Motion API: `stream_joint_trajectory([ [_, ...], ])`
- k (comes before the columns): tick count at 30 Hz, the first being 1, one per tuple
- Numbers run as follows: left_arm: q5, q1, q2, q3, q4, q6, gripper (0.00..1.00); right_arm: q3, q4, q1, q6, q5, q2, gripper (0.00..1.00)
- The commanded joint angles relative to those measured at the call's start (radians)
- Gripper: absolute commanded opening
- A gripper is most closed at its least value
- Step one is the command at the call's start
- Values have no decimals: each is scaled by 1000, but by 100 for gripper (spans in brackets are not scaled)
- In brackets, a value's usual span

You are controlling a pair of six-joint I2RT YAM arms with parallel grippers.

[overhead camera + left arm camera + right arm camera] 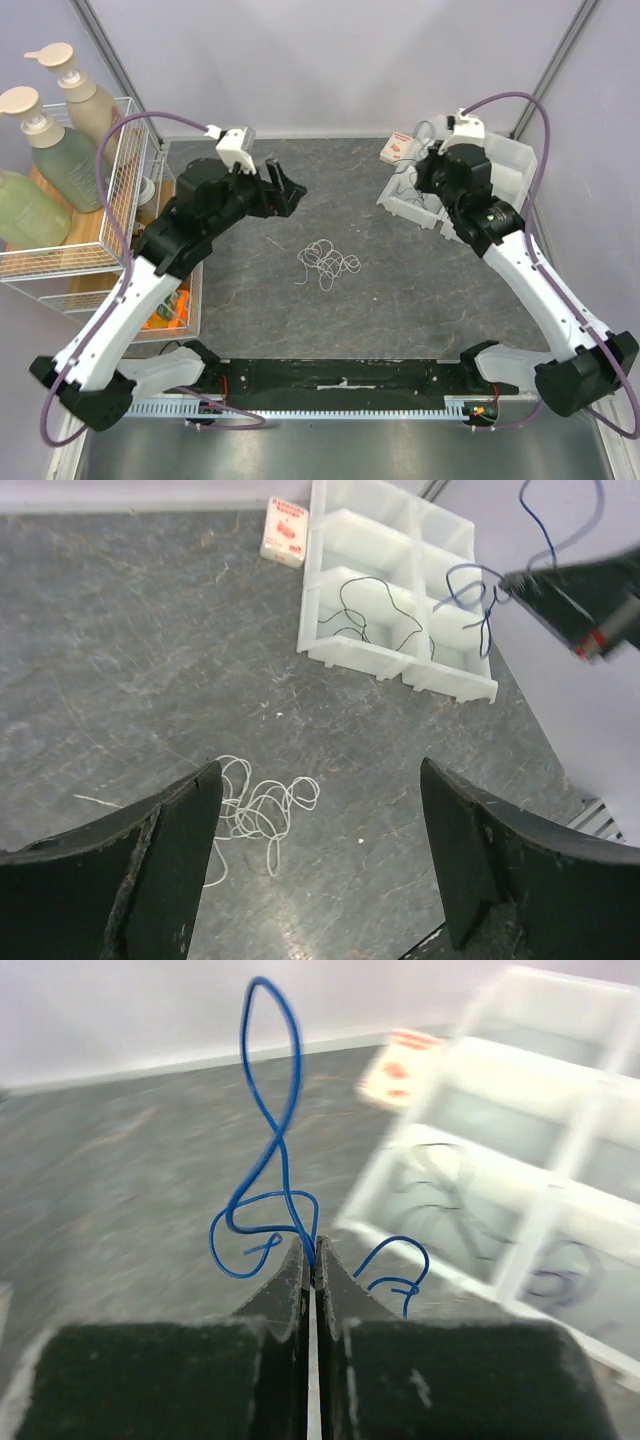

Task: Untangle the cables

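A white cable (326,263) lies in loose curls on the grey table, just beyond the left finger (150,870) in the left wrist view, where the white cable (258,805) is free. My left gripper (322,780) hangs above the table, open wide and empty. My right gripper (312,1245) is shut on a thin blue cable (272,1155), which loops up above the tips. It holds the blue cable (482,588) in the air over the white compartment tray (318,590). A black cable (372,605) lies in one tray compartment.
A small red-and-white box (400,148) lies beside the tray (505,160) at the back. A wire shelf (120,215) with pump bottles (50,140) stands along the left edge, close to my left arm. Purple hoses arch over both wrists.
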Motion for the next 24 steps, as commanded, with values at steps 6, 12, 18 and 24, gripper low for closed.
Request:
stream_joint_trajectory([
  [6, 98, 0, -137, -63, 19, 125, 84, 151, -9, -278, -143, 350, 234, 0],
  [12, 153, 0, -186, -40, -5, 236, 84, 176, 124, -369, -417, 463, 426, 0],
  [18, 188, 0, -223, -6, -62, 359, 85, 178, 153, -456, -645, 352, 524, 0],
  [24, 141, -67, -223, 4, -93, 475, 86, 136, 140, -460, -849, 297, 606, 0],
])
